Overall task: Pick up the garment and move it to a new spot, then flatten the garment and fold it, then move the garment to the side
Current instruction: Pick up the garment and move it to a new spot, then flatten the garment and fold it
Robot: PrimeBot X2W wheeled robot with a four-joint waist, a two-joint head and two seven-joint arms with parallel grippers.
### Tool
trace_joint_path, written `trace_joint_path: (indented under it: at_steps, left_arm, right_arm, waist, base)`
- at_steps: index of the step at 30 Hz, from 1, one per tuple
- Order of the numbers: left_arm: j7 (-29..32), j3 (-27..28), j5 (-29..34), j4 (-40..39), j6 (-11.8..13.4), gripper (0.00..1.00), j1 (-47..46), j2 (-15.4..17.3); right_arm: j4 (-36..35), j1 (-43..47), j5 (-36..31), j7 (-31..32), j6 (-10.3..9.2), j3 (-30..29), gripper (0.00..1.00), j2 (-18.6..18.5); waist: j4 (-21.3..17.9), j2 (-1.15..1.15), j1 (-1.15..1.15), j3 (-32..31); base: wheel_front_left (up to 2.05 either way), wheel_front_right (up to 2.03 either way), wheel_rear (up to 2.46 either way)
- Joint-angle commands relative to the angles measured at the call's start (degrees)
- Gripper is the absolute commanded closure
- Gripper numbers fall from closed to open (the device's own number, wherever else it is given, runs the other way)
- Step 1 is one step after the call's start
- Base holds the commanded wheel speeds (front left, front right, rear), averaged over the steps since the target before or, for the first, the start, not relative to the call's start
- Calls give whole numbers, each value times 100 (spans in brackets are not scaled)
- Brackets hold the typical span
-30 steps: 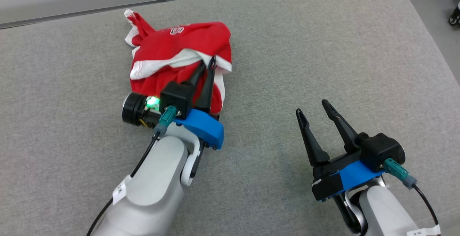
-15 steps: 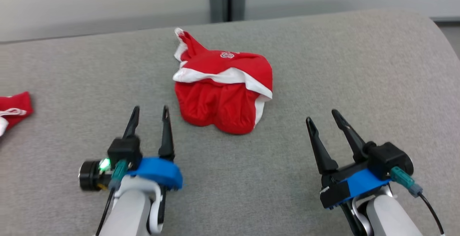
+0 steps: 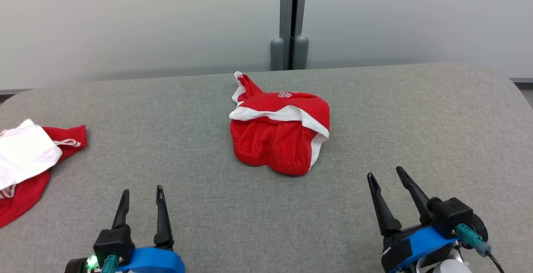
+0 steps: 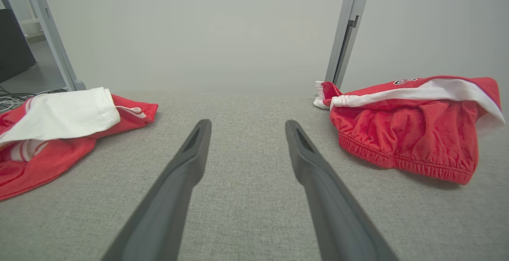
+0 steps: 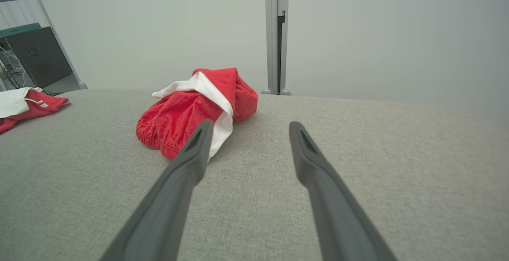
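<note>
Your L gripper (image 3: 142, 189) had its jaws wide open, nothing btwn them. Same w/ your R gripper (image 3: 385, 172): jaws wide apart, holding nothing. Both sat low at the near edge of the grey pad (image 3: 416, 110), fingers pointing away, not touching any cloth. I think they were parked there so you got a clear look from above.

The garment (image 3: 278, 137), red w/ white trim, prob. shorts, lay in a lump in the middle of the pad. It was further out than both grippers, about btwn them, and well apart from each. The stretchy edge faced you, and a white-edged flap lay over the top. Good spot, I think: each arm can reach one side to pull it flat. It wasn't flat yet, so no fold yet.

Another red & white cloth (image 3: 29, 156) lay at the far L edge, well apart, prob. out of the way.
</note>
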Motion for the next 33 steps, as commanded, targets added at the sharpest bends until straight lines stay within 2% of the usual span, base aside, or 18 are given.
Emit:
trace_joint_path:
  at_steps: [1, 7, 14, 33]
  left_arm:
    - [-18, 49, 59, -48, -62, 0, 136, -20]
    - [-18, 167, 93, -49, -136, 0, 315, -30]
    - [-18, -11, -22, -37, -115, 0, 163, -32]
    - [-18, -526, -142, -159, 83, 0, -277, -32]
  right_arm:
    - [19, 127, -49, -20, 1, -40, 0, 29]
    - [59, 206, -85, -21, 1, -56, 0, 57]
    - [111, 129, -58, -21, 1, -1, 0, 39]
    - [932, -1189, 231, -20, 1, -123, 0, -238]
  waist:
    - [-11, 1, 1, -73]
    - [-4, 1, 1, -123]
    - [42, 1, 1, -11]
    - [951, 1, 1, 998]
  base:
    - [0, 0, 0]
    - [0, 0, 0]
    - [0, 0, 0]
    - [0, 0, 0]
